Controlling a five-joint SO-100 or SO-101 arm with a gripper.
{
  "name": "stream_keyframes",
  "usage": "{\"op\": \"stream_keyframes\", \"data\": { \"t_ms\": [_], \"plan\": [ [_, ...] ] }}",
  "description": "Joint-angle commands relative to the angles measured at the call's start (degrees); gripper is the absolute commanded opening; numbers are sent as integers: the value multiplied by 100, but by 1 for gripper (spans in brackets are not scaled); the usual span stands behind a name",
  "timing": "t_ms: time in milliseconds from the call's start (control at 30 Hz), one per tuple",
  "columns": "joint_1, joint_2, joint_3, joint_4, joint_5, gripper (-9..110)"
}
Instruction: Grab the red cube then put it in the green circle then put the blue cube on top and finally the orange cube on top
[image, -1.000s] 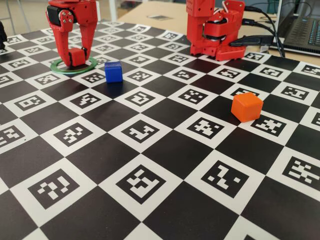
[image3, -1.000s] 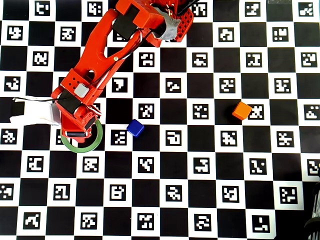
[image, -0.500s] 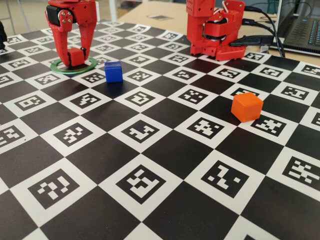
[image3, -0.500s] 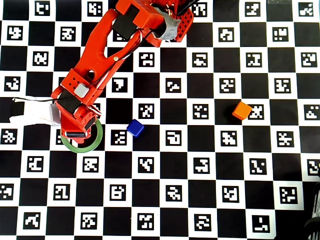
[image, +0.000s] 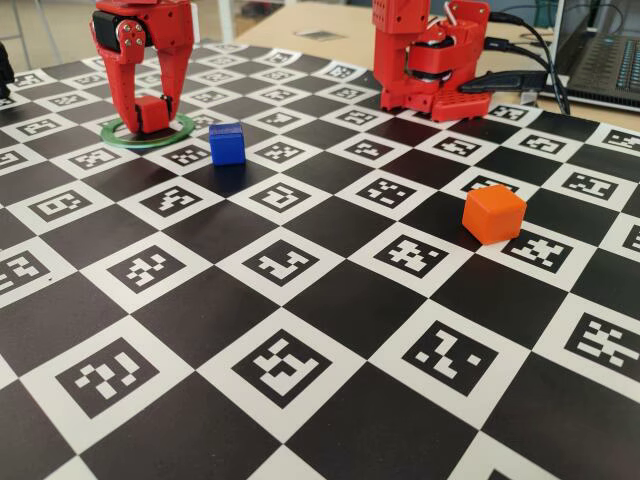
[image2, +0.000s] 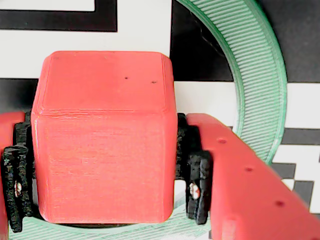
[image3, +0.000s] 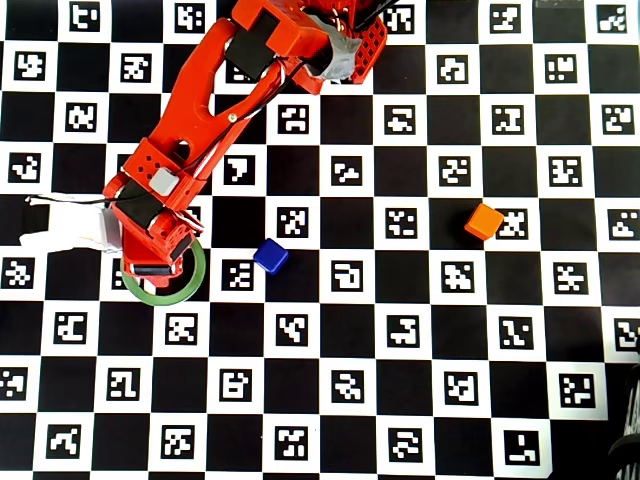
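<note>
Gripping the red cube (image2: 102, 135), the gripper (image2: 105, 175) presses its black ribbed pads (image2: 199, 187) on both side faces. This matte cube with rounded edges sits square between the jaws, inside the ridged green circle (image2: 260, 75). Beside the jaws stands the blue cube (image: 226, 143); the orange cube (image: 494, 213) lies well apart.

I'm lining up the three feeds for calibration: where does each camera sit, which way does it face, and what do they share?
Fixed view: low at the board's edge opposite the arm's base, looking across at the gripper around the red cube in the green circle.
Wrist view: on the gripper, looking down; both fingers flank the red cube.
Overhead view: straight down; most of the arm shows.
Shared: fixed and overhead views both show the blue cube and orange cube.
</note>
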Motion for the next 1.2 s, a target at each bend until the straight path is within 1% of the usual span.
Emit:
{"op": "stream_keyframes", "data": {
  "t_ms": [0, 100, 200, 400, 767, 900, 1167],
  "plan": [
    [-44, 176, -290, -97, -18, 9],
    [-44, 176, -290, -97, -9, 14],
    [-44, 185, -272, -97, -35, 23],
    [-44, 202, -255, -105, -44, 34],
    [53, 483, -334, -9, -9, 39],
    [114, 826, -615, 290, -26, 40],
    [185, 1441, -1266, 1257, -9, 41]
  ]
}}
